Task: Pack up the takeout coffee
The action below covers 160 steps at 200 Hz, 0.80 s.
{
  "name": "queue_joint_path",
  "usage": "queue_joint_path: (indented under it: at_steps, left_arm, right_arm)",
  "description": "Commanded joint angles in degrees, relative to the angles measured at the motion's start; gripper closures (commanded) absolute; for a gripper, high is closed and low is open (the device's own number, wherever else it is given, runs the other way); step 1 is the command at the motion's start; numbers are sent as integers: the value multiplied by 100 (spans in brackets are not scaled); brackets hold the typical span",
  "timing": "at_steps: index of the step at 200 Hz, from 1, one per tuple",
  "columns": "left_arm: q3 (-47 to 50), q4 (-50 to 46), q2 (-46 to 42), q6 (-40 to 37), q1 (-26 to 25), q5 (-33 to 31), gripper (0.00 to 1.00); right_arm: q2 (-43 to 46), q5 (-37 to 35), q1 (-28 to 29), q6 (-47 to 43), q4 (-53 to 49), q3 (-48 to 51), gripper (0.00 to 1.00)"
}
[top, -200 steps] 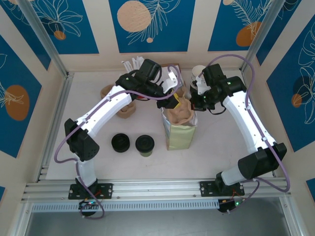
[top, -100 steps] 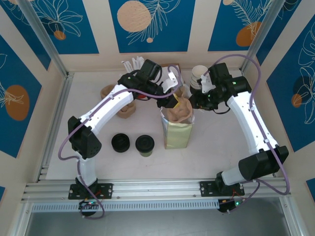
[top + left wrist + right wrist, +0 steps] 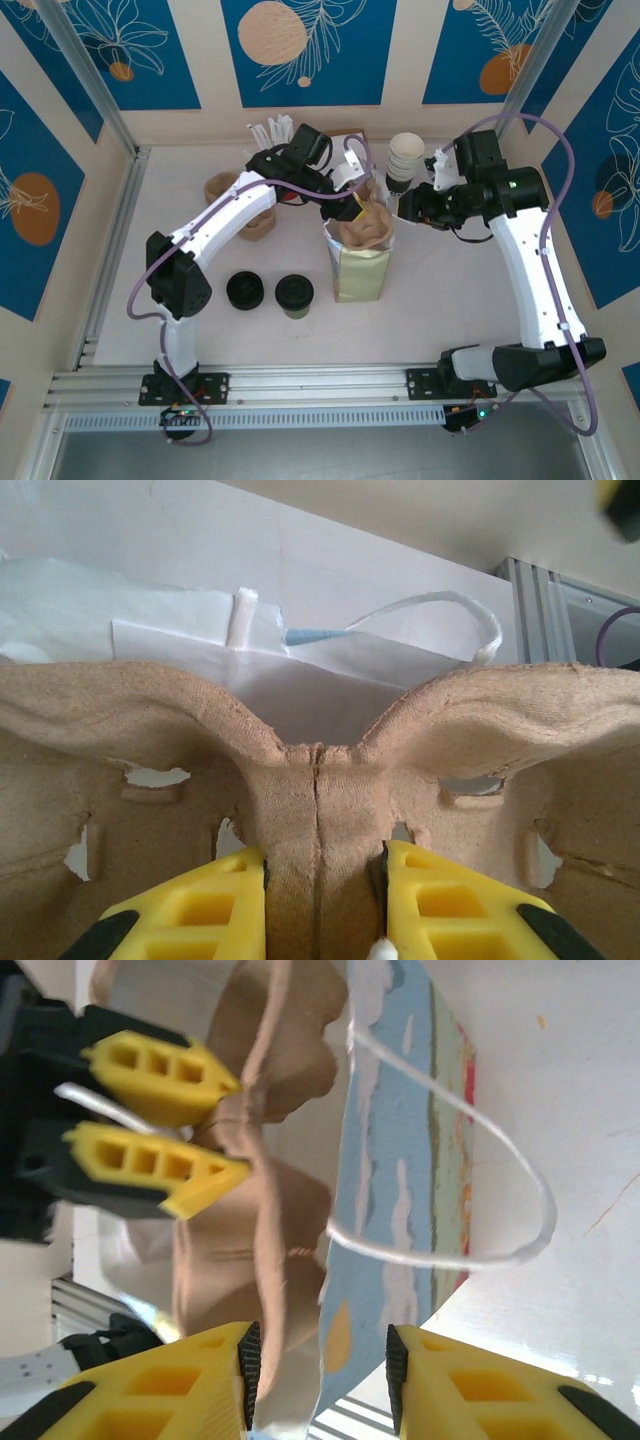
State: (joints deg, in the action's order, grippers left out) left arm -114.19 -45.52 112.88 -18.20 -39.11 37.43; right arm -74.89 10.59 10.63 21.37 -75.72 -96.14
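The coffee (image 3: 294, 295) is a small paper cup with a round black lid and an olive-green side. It stands upright on the table (image 3: 440, 300), between a low black lid piece (image 3: 246, 290) and the bag (image 3: 362, 272), touching neither.

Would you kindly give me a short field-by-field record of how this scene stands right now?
left pincer: shut on the centre ridge of the pulp cup carrier
pulp cup carrier: sitting in the mouth of the paper bag
right pincer: open, its fingers clear of the bag's rim
takeout coffee: lidded, upright on the table, left of the bag, not yet packed
black lid piece: just left of the coffee
stacked cups: behind the bag
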Motion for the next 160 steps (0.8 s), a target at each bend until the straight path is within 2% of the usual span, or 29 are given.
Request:
queue_joint_path:
  at_steps: [1, 31, 82, 160]
  left_arm:
    - [-193, -89, 145, -154, 96, 82, 77]
    - [-236, -106, 249, -125, 109, 128, 77]
    - [-244, 17, 328, 27, 117, 221, 77]
    - [-232, 89, 284, 132, 127, 239, 78]
  right_arm:
    - [269, 437, 14, 264, -42, 247, 59]
    - [503, 560, 165, 500, 191, 724, 59]
    - [675, -22, 446, 1127, 379, 1439, 60]
    - [669, -31, 823, 1493, 629, 1774, 60]
